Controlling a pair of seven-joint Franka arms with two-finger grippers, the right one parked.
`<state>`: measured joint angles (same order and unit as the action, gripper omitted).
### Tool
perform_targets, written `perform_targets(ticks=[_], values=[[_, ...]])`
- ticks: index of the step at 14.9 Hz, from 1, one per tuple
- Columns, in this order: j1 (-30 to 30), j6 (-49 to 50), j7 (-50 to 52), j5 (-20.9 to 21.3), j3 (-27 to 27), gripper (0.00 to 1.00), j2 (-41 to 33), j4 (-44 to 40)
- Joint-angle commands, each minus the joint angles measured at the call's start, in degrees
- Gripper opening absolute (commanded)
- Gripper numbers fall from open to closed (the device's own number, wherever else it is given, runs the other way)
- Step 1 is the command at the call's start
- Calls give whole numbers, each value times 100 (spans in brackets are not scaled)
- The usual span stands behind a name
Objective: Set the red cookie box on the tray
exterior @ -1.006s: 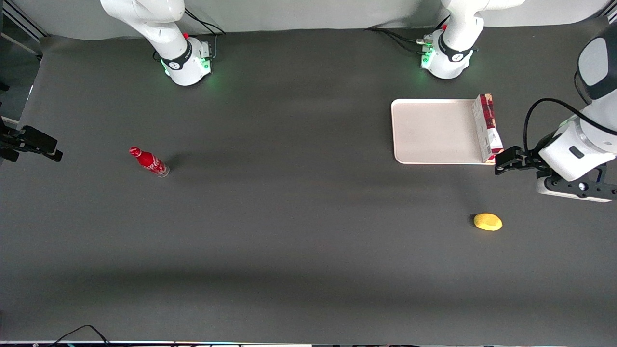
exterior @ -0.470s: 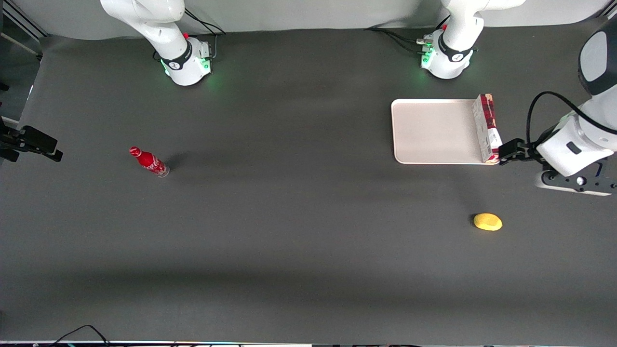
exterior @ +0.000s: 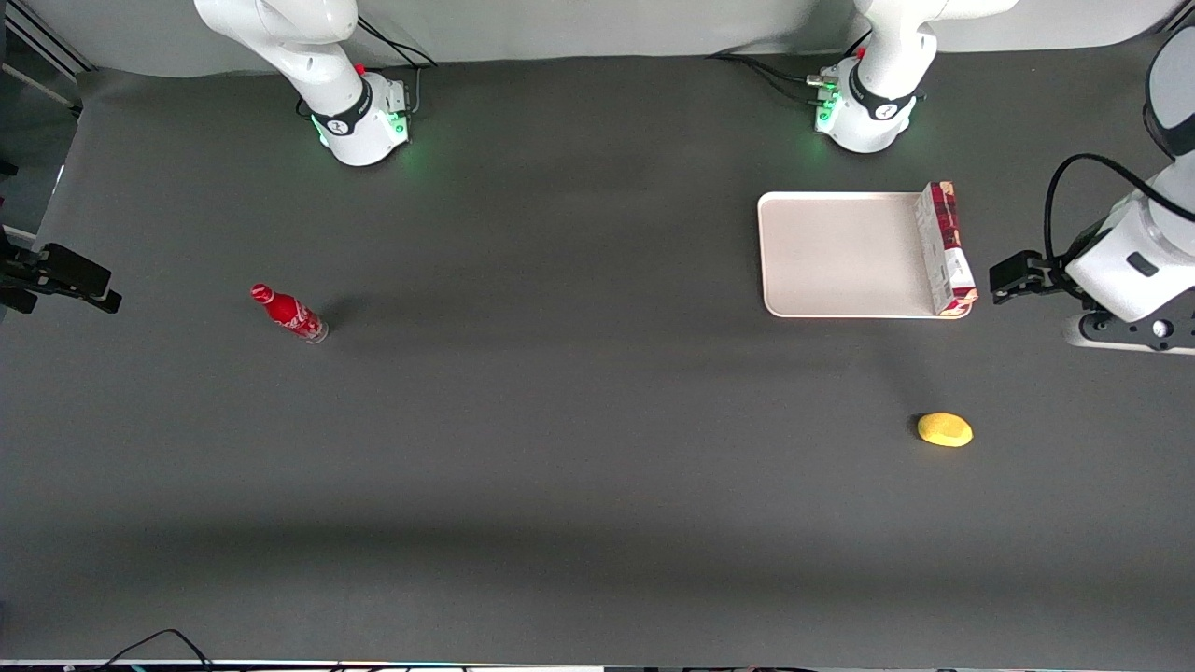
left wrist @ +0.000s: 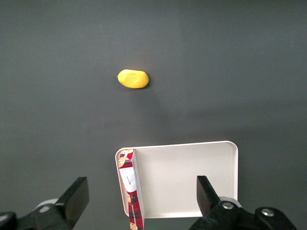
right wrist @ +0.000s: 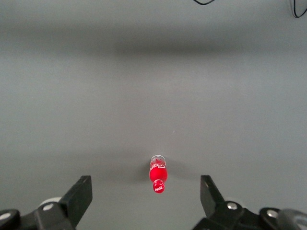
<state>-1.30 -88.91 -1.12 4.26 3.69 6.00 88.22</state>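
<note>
hand spread, beside red cookie box; lemon nearer camera

White glossy arm links with dark grey joint bands are seen; round white bases carry green indicator lights and black cables. A black cable loops above the gripper, which is black with two flat black fingers set wide apart on a white wrist housing fitted with silver screws.

table (dark grey) | tray | red bottle | yellow lump
</note>
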Motion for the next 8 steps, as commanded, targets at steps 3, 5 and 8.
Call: perform_targets(ticks=[3, 5, 8], values=[[-54, -57, 138, -100, -26, 100, -855, 819], [-54, -57, 217, -337, 0, 100, -846, 802], [-54, -65, 183, -364, 18, 100, -820, 775]])
